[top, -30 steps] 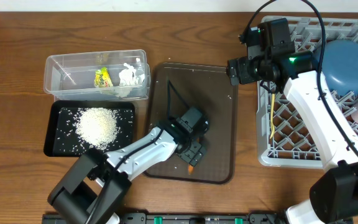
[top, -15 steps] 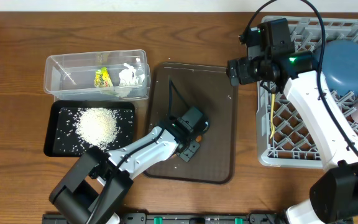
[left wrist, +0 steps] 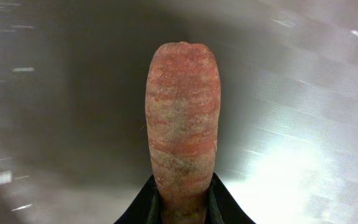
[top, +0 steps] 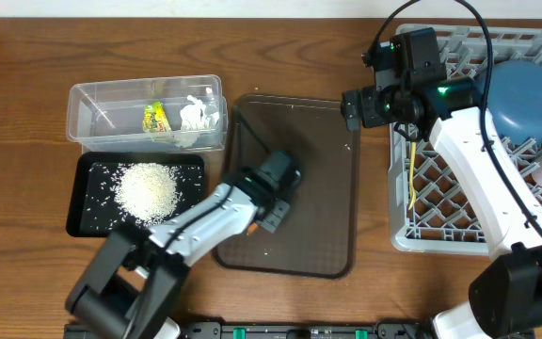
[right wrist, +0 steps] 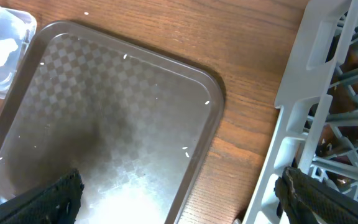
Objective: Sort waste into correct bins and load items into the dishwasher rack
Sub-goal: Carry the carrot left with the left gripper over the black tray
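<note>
A small orange carrot (left wrist: 182, 118) sticks out from between the black jaws of my left gripper (left wrist: 180, 200), which is shut on its lower end. In the overhead view that gripper (top: 260, 222) hangs over the left part of the brown serving tray (top: 323, 188), with only a speck of orange showing. My right gripper (right wrist: 185, 199) stands open and holds nothing, above the gap between the brown tray (right wrist: 104, 124) and the grey dishwasher rack (right wrist: 309, 81). The clear tub (top: 92, 118) holds the snack wrapper (top: 155, 118) and the tissue (top: 196, 115). Rice (top: 146, 190) lies heaped in the black tray (top: 87, 179).
The rack (top: 440, 212) fills the right side, with a dark blue plate (top: 525, 99) and a yellow spoon (top: 412, 174) in it. A few rice grains are scattered on the brown tray. Bare wooden table lies to the far left and along the back.
My left gripper closed on the carrot and carried it up and to the left over the brown tray. The right arm stayed in place.
</note>
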`<state>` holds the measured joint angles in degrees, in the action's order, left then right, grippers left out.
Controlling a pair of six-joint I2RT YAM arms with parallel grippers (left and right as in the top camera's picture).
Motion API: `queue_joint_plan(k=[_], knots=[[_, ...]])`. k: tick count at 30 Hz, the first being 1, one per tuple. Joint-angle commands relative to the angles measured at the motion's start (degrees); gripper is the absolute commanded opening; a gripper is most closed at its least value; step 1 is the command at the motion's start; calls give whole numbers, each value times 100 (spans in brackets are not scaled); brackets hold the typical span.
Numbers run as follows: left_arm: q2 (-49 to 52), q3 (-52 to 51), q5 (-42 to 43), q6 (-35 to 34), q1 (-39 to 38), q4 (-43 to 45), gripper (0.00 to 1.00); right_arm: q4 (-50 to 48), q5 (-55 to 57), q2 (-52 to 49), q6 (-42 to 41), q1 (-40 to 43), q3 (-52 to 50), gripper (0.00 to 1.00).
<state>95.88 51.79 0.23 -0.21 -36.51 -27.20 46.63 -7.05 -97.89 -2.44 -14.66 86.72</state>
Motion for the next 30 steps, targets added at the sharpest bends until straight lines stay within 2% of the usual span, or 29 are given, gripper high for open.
queue_joint_plan(k=[1, 10, 17, 30], knots=[[-435, 85, -136, -114, 352, -35, 7, -22, 149, -7, -28, 57, 17, 99], [-1729, 85, -138, -157, 1711, -190, 8, -35, 553, -7, -85, 273, 17, 99], [-2098, 85, -136, -748, 3077, -459, 8, -33, 553, -7, -205, 457, 17, 99], [-1637, -111, -136, -2750, 5115, -702, 8, 13, 553, -7, -203, 472, 17, 99]])
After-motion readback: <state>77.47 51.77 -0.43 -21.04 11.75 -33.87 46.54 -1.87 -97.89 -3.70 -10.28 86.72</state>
